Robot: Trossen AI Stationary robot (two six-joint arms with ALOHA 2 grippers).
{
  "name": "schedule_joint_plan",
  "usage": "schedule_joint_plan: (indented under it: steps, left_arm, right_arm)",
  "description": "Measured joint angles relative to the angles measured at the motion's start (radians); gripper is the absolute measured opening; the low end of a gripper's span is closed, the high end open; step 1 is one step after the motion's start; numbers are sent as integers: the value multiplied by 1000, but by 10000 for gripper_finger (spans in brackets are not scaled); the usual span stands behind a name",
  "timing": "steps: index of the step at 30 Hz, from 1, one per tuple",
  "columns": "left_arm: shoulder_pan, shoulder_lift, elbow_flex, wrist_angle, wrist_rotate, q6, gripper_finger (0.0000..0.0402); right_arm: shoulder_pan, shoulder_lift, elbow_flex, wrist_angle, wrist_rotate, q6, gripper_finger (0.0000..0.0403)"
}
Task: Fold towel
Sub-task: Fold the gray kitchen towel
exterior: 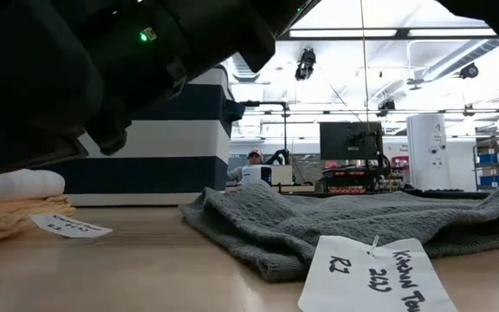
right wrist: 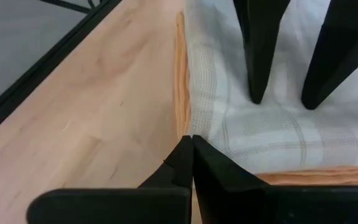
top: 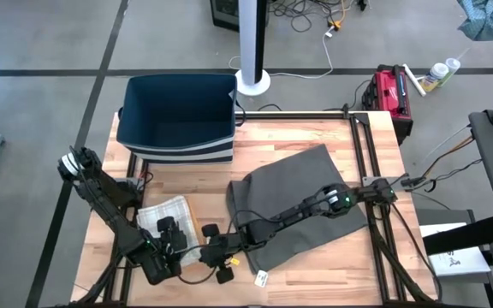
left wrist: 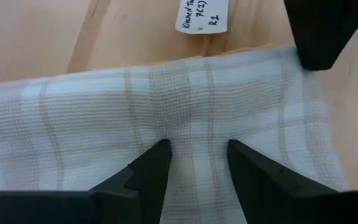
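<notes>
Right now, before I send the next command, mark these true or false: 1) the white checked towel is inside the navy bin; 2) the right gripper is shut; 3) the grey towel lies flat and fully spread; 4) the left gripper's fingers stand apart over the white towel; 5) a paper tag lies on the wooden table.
1) False. The white checked towel lies folded on the wooden table, in front of the navy fabric bin.
2) True. The right gripper is shut, beside the white towel's edge.
3) False. The grey towel is rumpled.
4) True. The left gripper is open above it.
5) True. A paper tag lies near the grey towel.
</notes>
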Motion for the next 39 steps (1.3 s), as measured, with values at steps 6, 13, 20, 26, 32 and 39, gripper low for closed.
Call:
schedule_joint_plan:
  steps: [6, 13, 20, 26, 32, 39]
  left_arm:
    - [0, -9, 80, -55, -4, 70, 160]
    - [0, -11, 262, -115, -178, 253, 149]
    - [87, -11, 255, -14, -452, 401, 136]
    - [302, -3, 181, 160, -472, 598, 128]
    - [576, 22, 92, 464, -306, 874, 122]
    - [785, 108, -48, 829, -159, 1013, 114]
  right_arm:
    - [3, -66, -1, -91, 15, -22, 0]
    - [100, -239, -15, -571, 292, 4, 0]
    - [225, -404, -233, -725, 341, 231, 0]
    - [273, -523, -521, -617, 411, 443, 0]
    - [262, -537, -729, -358, 392, 498, 0]
    - [272, -537, -771, -325, 336, 577, 0]
